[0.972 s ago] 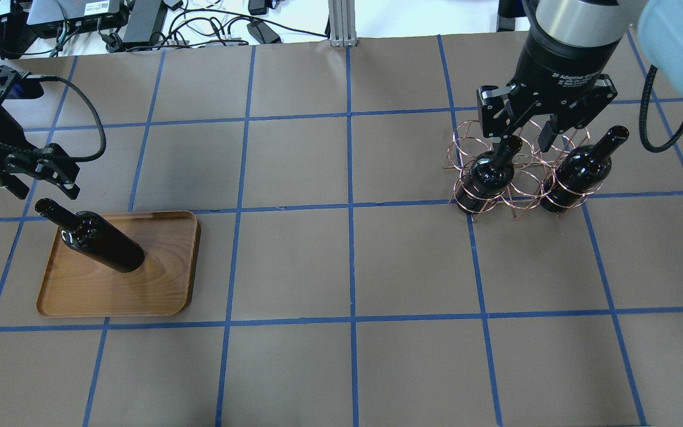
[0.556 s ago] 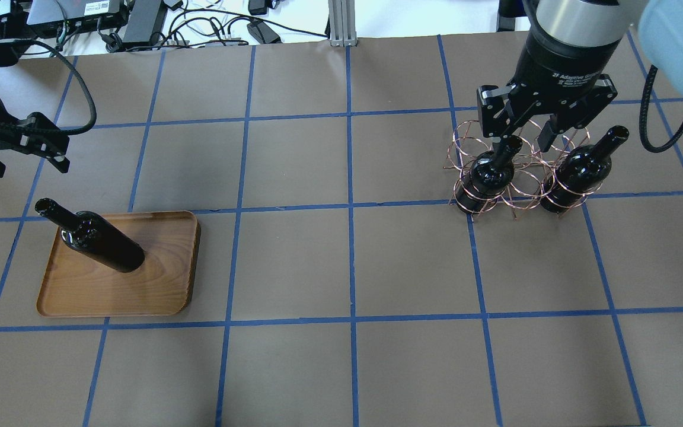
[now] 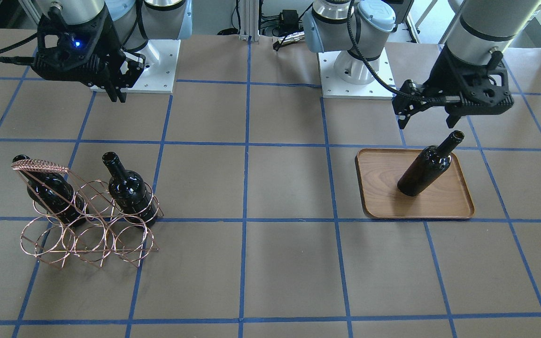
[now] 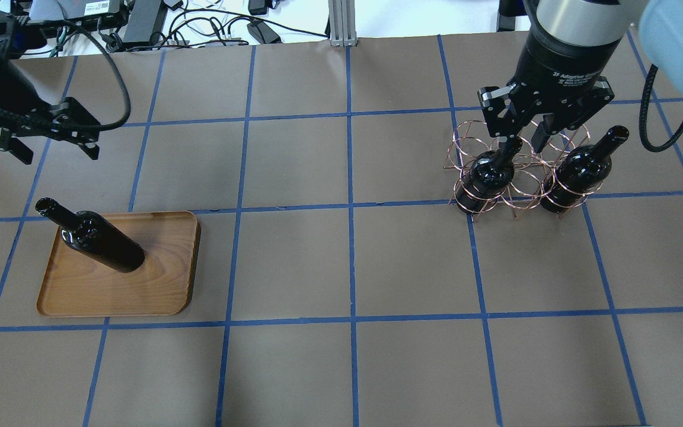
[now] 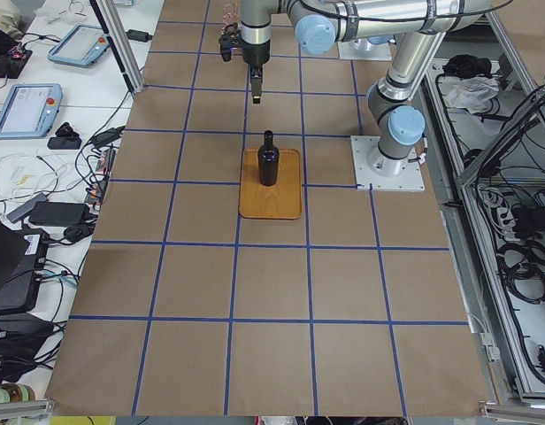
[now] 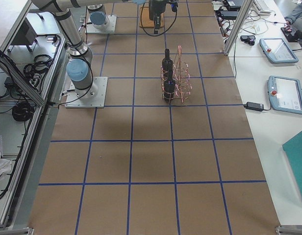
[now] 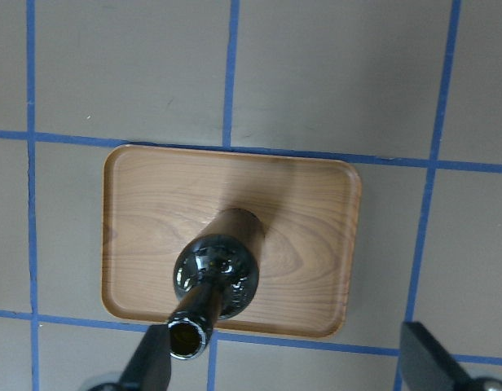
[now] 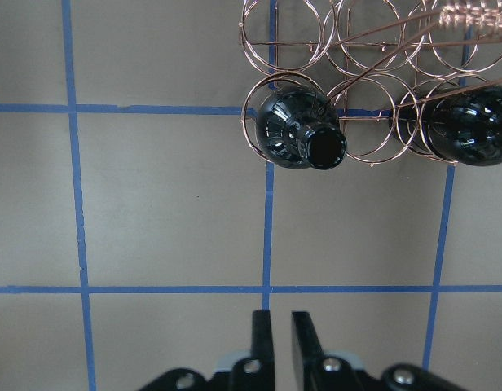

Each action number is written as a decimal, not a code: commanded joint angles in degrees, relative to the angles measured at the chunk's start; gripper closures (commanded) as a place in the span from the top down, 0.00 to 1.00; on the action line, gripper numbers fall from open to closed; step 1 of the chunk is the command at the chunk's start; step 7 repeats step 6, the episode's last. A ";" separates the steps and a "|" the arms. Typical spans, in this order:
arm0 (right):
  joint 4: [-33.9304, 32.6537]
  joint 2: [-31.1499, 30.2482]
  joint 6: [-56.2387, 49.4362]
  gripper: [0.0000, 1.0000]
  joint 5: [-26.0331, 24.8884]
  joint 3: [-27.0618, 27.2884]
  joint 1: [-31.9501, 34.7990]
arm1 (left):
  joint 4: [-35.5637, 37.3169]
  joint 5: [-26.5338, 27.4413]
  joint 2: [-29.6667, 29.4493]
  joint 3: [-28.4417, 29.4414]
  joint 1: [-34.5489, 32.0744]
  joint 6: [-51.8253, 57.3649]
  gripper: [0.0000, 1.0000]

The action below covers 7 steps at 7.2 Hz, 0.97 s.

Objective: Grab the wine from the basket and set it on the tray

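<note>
**1 bottle standing on the tray, 2 waiting in the basket**

You are looking at 1 wine bottle (image 4: 101,243) standing upright near the middle of the wooden tray (image 4: 158,284), on the robot's left side of the table. Your left gripper (image 4: 58,155) is hanging above the bottle's mouth and apart from it. Its fingers (image 7: 149,362) are spread wide and gripping nothing. In the left wrist view the mouth is showing just beside 1 finger.

Across the table, the copper wire basket (image 3: 40,165) is carrying 2 more bottles (image 3: 132,192) (image 3: 54,192), sitting upright in the 2 end rings of its robot-side row. Your right gripper (image 8: 282,334) is hovering over the table on the robot's side of the basket, its fingers drawn almost together on nothing. In the right wrist view the nearer bottle's open mouth is lying well ahead of the fingertips, not between them.
</note>
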 commanded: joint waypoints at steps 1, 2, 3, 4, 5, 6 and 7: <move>-0.35 0.12 0.31 0.90 0.43 0.07 0.08 | -0.40 -4.02 1.92 -0.07 -1.94 1.07 1.00; 0.17 0.12 0.14 1.00 0.60 0.07 -0.01 | -1.10 -3.43 2.63 -0.07 -1.85 2.38 1.00; 0.18 0.12 0.13 1.00 0.61 0.07 -0.01 | -2.42 -3.43 3.07 -0.16 -1.93 2.40 1.00; 0.18 0.12 0.05 1.00 0.61 0.07 0.07 | -3.13 -3.95 3.95 -0.07 -1.94 2.48 1.00; 0.18 0.12 0.05 1.00 0.61 0.07 0.08 | -3.13 -3.96 4.13 -0.07 -1.94 2.48 1.00; 0.18 0.12 0.05 1.00 0.61 0.07 -0.01 | -3.13 -3.78 4.13 -0.16 -1.94 2.48 1.00; 0.18 0.12 0.05 1.00 0.61 0.07 -0.01 | -3.13 -3.78 4.13 -0.16 -1.94 2.48 1.00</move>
